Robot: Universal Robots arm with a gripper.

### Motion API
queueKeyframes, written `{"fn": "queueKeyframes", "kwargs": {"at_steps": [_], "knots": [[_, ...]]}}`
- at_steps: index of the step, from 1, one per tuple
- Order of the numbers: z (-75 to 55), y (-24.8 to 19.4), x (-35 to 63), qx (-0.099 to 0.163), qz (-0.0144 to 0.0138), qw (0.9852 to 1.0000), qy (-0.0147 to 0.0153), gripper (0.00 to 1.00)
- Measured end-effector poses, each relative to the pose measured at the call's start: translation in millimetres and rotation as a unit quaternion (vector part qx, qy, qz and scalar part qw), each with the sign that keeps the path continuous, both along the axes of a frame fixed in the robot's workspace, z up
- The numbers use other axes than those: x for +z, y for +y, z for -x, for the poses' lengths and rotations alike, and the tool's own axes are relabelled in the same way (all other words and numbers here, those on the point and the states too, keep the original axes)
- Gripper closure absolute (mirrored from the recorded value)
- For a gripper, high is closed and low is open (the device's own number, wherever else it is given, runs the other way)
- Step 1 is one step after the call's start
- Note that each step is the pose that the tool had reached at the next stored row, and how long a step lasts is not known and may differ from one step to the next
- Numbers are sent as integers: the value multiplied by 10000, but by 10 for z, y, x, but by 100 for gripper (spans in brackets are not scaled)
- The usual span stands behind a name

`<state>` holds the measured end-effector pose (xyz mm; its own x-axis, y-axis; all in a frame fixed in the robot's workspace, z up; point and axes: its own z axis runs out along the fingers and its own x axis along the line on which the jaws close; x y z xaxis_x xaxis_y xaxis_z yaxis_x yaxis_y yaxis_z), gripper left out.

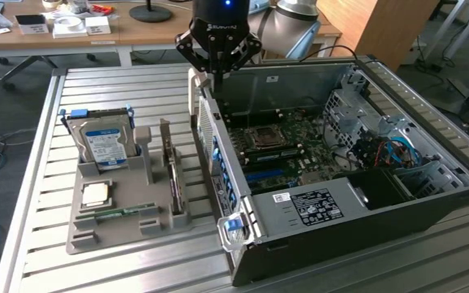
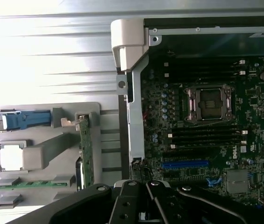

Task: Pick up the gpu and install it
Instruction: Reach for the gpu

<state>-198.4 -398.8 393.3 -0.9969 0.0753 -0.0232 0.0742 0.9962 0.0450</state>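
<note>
Hand (image 1: 217, 74), shut and empty, hangs over the case's (image 1: 430, 201) far corner; the gpu (image 1: 173, 183) stands on edge nearer, toward the exterior view's left, lengthwise near-to-far.

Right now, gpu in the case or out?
Out. The gpu stands on edge in the grey holder, outside the case; the blue slot is bare.

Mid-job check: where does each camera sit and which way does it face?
Exterior view: off the arm, raised, looks down on tray and open case; arm and shut gripper show over the case.
Wrist view: on the wrist, looks down past the gripper onto tray and motherboard.
Shared: tray, gpu, motherboard, gripper.
</note>
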Motion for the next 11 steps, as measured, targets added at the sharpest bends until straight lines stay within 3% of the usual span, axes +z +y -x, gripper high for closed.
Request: {"fn": "queueKeyframes", "kwargs": {"at_steps": [11], "knots": [[189, 0, -1, 0, -1, 10000, 0, 89]]}}
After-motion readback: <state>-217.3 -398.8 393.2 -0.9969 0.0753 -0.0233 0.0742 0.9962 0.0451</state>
